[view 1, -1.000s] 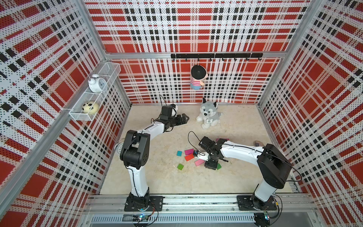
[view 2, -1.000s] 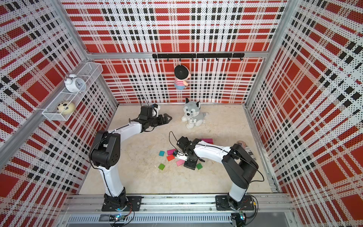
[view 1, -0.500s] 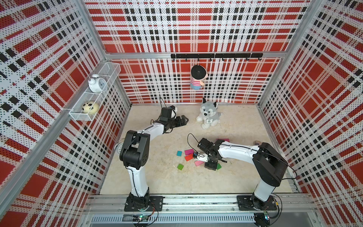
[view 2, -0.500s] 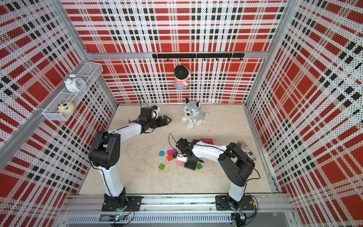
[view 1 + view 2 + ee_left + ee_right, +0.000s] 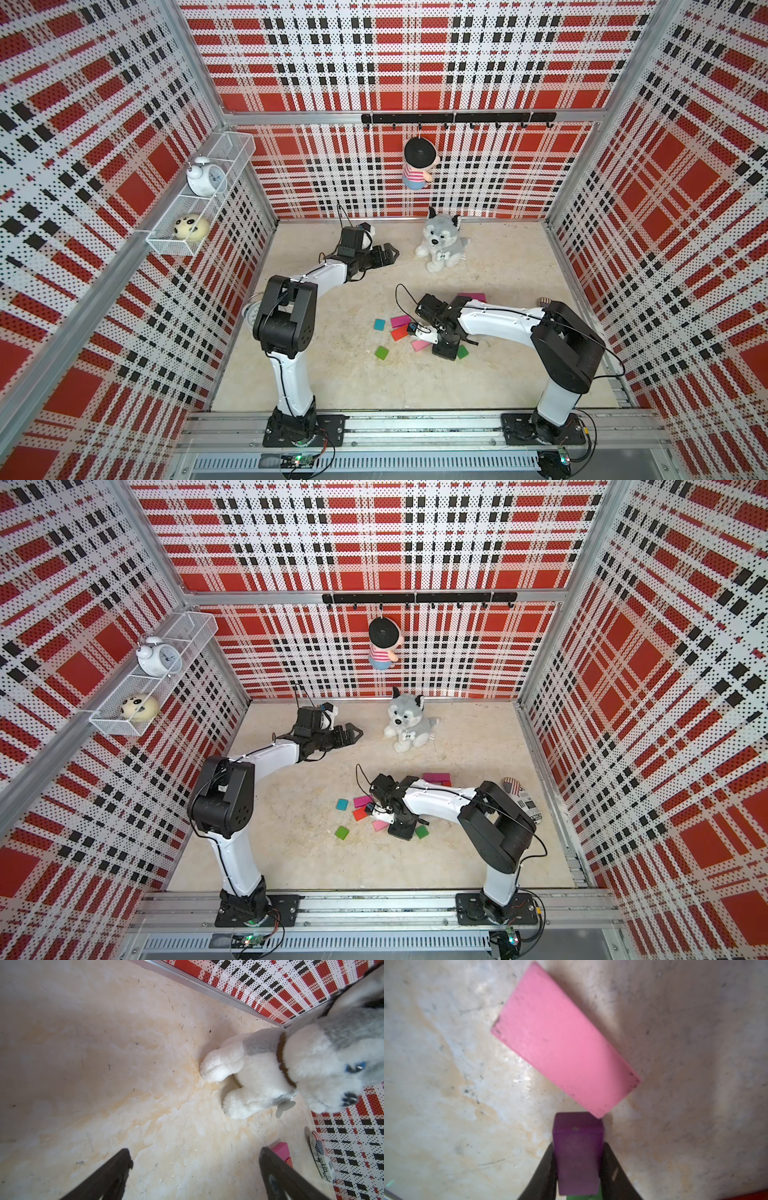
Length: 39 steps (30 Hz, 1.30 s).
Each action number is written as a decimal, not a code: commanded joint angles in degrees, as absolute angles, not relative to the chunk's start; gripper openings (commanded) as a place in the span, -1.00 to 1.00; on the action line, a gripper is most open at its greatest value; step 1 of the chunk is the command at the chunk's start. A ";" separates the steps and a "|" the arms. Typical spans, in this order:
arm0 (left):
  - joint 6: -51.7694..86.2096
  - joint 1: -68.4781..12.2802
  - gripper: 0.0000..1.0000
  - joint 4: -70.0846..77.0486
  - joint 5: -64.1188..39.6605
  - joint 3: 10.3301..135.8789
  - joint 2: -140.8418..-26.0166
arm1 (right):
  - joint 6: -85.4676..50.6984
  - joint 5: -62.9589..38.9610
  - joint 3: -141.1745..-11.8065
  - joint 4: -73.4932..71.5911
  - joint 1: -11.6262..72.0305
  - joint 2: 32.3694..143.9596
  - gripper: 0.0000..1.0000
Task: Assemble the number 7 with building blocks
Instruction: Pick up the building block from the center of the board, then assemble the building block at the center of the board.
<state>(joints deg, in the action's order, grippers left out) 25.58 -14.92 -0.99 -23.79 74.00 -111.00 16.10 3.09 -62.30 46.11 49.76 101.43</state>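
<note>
Purple block (image 5: 577, 1167) is sitting pinched in the right gripper (image 5: 578, 1147) at a corner of the pink block (image 5: 562, 1043), so it's looking like pick-up, needing a clean lift next, while the left gripper (image 5: 194, 1154) is hanging spread by the plush dog (image 5: 259, 1068).

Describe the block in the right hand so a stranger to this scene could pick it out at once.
Find the plush husky near the back wall, then come forward to the scatter of coloured blocks on the floor, where the right hand points down. It is shut on a dark purple block, next to a flat pink block; it alone is gripped, the others lie loose.
</note>
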 commanded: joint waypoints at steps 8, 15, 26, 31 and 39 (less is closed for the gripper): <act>22.85 -16.79 0.96 -0.58 -25.87 80.04 -111.30 | -3.23 2.60 -68.06 43.00 41.87 91.92 -0.64; 17.30 -23.01 0.96 -6.20 -24.67 84.54 -112.17 | -14.87 3.97 -63.00 40.81 33.60 83.68 -0.69; 12.38 -31.82 0.96 -10.35 -24.16 85.95 -115.40 | -27.15 2.69 -52.77 42.28 27.25 76.03 -0.70; 9.23 -33.52 0.97 -13.94 -21.51 86.71 -116.42 | -29.06 2.16 -50.86 45.85 26.91 77.19 -0.68; 7.65 -34.37 0.96 -15.56 -20.88 87.77 -117.33 | -29.75 4.53 -49.82 45.47 26.22 82.54 -0.61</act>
<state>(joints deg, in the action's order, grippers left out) 9.37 -33.98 -14.37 -21.56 85.80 -116.03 -28.86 3.07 -50.35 45.23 26.85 81.19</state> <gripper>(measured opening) 0.983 0.333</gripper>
